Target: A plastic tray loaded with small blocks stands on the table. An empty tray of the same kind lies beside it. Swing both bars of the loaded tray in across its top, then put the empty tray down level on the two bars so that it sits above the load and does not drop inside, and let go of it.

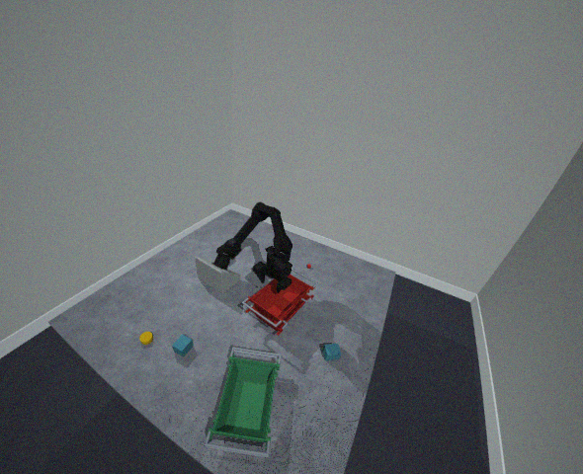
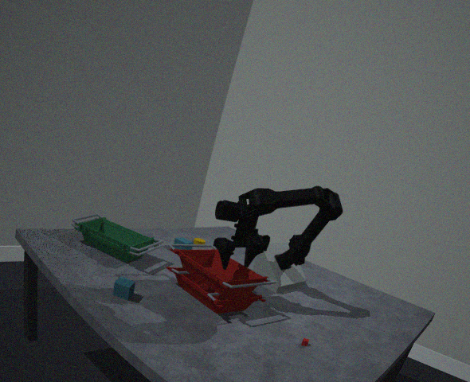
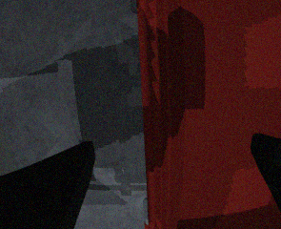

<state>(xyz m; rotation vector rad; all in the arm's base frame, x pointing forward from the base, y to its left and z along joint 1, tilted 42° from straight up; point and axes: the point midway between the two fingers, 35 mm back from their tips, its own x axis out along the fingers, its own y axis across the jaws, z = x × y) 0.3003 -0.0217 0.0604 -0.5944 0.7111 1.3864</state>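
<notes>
The upper red tray point(image 1: 274, 301) point(image 2: 200, 258) point(image 3: 226, 119) sits about level on top of the lower red tray point(image 2: 197, 291), which stands on the table. Short bar ends of the lower tray show between the two; the rest of its bars and its load are hidden. The upper tray's own wire bars stick out over its ends. My gripper point(image 1: 271, 285) point(image 2: 236, 266) point(image 3: 177, 147) is wide open and holds nothing. Its fingers stand on either side of the upper tray's long wall, one outside and one over the inside, apart from the wall in the wrist view.
A green tray point(image 1: 251, 400) point(image 2: 114, 243) with wire bars stands farther off. Two teal blocks point(image 1: 183, 345) point(image 1: 331, 351) point(image 2: 123, 288), a yellow disc point(image 1: 146, 338) point(image 2: 199, 241) and a tiny red block point(image 1: 308, 266) point(image 2: 304, 341) lie about. A pale panel point(image 1: 209, 276) stands by the arm's base.
</notes>
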